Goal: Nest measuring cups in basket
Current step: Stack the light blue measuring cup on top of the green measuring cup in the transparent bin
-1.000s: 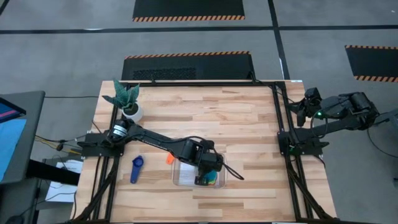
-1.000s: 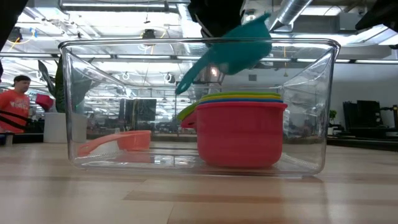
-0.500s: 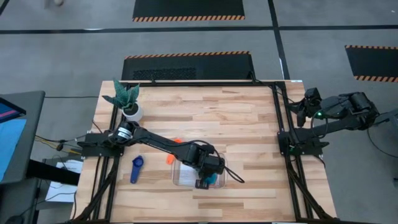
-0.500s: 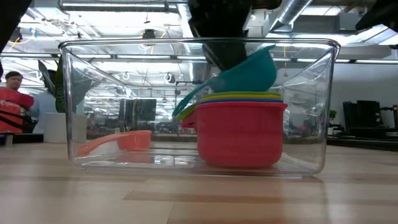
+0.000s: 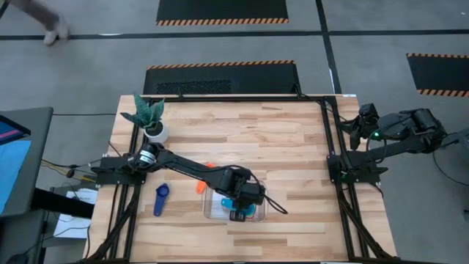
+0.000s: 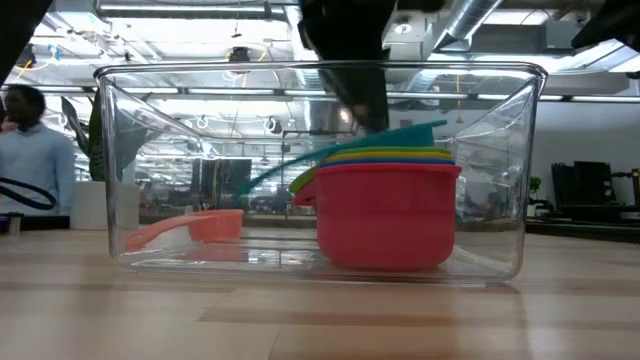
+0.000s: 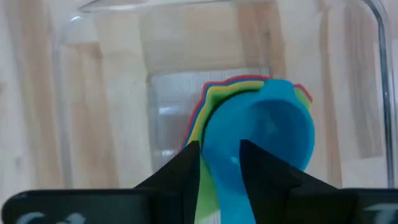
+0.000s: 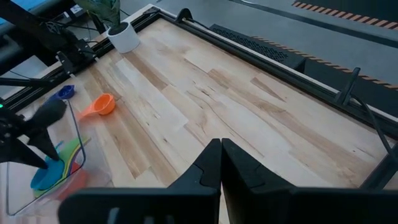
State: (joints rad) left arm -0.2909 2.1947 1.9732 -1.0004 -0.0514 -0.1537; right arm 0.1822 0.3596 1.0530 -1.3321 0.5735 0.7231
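The clear basket (image 6: 150, 150) stands near the table's front edge (image 5: 216, 211). In it is a stack of measuring cups: red (image 6: 385, 215) at the bottom, then yellow and green rims, and a light blue cup (image 7: 273, 130) lying in the top. My left gripper (image 7: 219, 149) reaches down into the basket, open, with a finger on either side of the light blue cup's handle (image 7: 221, 177). An orange cup (image 5: 199, 188) and a navy cup (image 5: 160, 199) lie on the table left of the basket. My right gripper (image 8: 221, 155) is shut beyond the table's right edge (image 5: 366, 121).
A white plant pot (image 5: 154, 130) stands at the far left corner. The middle and right of the wooden table (image 5: 293, 147) are bare. A person shows in the room behind, at the left of the low view (image 6: 25, 150).
My left gripper has gone down into the basket with the light blue cup. A second ago the cup hung tilted above the stack; it now lies low in the top cup, its rim nearly level and its handle pointing out to the side.
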